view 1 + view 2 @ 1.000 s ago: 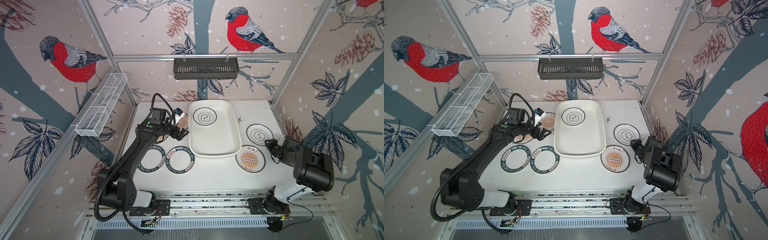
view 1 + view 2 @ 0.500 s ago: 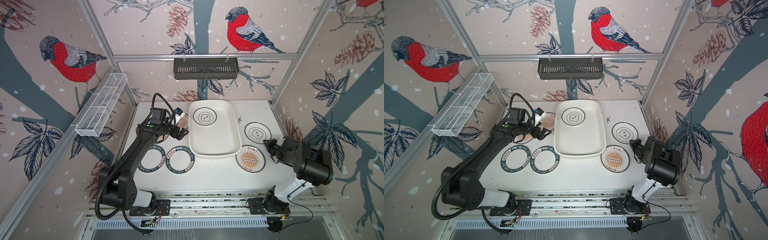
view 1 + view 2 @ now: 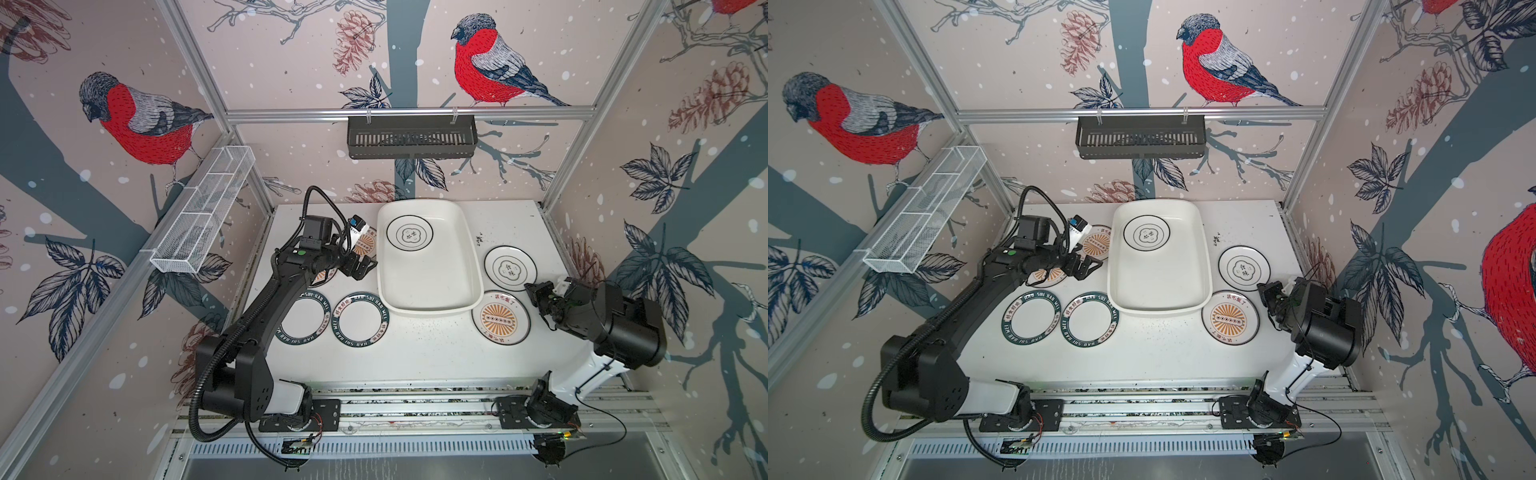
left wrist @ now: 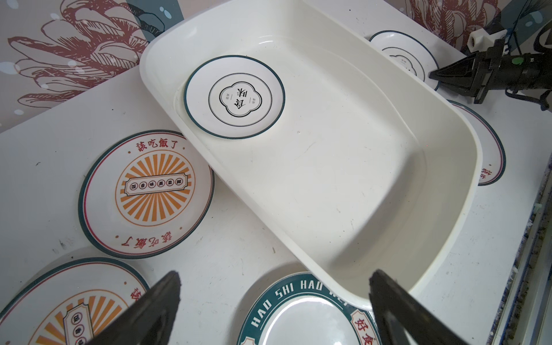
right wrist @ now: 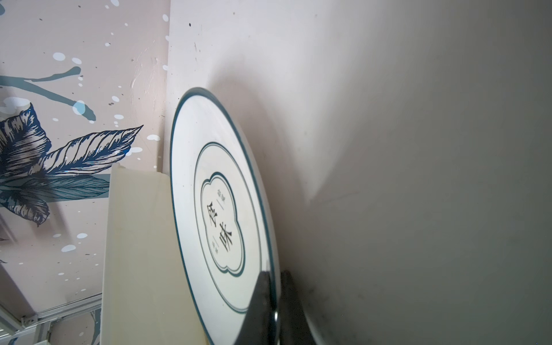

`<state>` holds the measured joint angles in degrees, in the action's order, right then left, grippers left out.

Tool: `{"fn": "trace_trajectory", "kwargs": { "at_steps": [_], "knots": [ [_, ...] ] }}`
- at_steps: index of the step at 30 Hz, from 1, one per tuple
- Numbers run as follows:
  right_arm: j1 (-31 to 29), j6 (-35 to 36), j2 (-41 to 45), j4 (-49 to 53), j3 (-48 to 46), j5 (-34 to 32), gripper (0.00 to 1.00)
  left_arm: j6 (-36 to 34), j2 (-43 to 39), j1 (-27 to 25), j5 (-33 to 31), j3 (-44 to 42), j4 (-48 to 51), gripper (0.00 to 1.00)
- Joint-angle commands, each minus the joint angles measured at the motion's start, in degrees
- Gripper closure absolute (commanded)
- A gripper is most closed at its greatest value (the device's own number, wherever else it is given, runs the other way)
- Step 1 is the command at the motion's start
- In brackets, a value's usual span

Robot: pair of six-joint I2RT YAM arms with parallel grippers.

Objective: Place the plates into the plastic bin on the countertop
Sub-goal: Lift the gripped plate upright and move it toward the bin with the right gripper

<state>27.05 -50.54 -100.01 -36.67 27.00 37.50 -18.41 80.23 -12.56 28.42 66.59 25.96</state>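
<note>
The sunburst plate (image 3: 500,319) is white and orange; the bin (image 3: 428,276) plain white.

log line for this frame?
right claw: shut on countertop motif plate rim | left claw: open, empty | plastic bin: one binned plate

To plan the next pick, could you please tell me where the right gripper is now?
In both top views the right gripper is at the right, shut on the edge of the line-pattern plate beside the bin.
</note>
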Motion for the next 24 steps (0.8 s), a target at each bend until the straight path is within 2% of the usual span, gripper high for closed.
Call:
{"fn": "trace_trajectory", "kwargs": {
  "at_steps": [1,11,24],
  "knots": [
    [0.33,0.68,-0.48,6.56,-0.96,-2.08,0.96,-0.62,-0.51,-0.19,0.12,0.5,-0.47,0.02],
    [1.91,-1.88,2.11,4.33,-1.26,-0.26,0.98,-0.31,-1.11,-0.19,-0.73,0.43,-0.95,0.02],
    [3.1,-0.36,9.21,11.08,2.89,-0.14,0.98,0.31,-1.73,-0.19,-0.57,0.67,-1.24,0.02]
  ]
}}
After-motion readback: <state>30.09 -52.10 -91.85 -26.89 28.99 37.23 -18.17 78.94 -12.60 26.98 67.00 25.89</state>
